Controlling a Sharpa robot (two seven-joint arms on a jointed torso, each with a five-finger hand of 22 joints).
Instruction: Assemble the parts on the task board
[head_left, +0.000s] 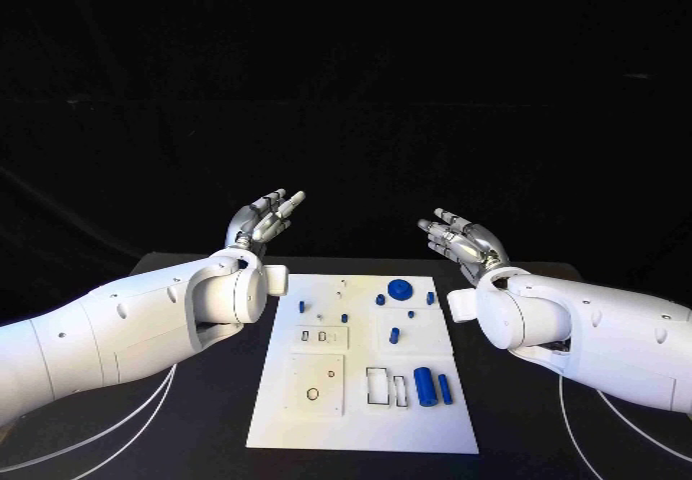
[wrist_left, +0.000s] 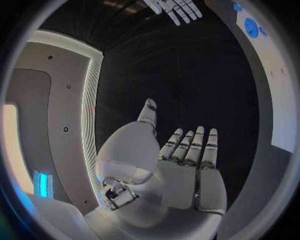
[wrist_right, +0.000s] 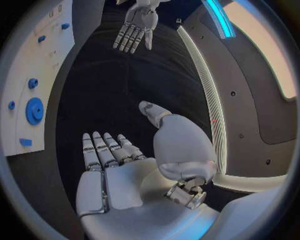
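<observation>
We see both hands, left (head_left: 265, 221) and right (head_left: 463, 238), raised, fingers spread, holding nothing, above the white task board (head_left: 364, 420).

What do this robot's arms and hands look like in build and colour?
Both arms are smooth, rounded white shells with small dark dots. The left hand and right hand are silver, many-fingered and segmented, with pale flat palm plates. Thin white cables curve across the black table beneath each arm.

We see a black table (head_left: 216, 400) against a dark, unlit backdrop (head_left: 346, 100). We make out no walls past its far edge.
</observation>
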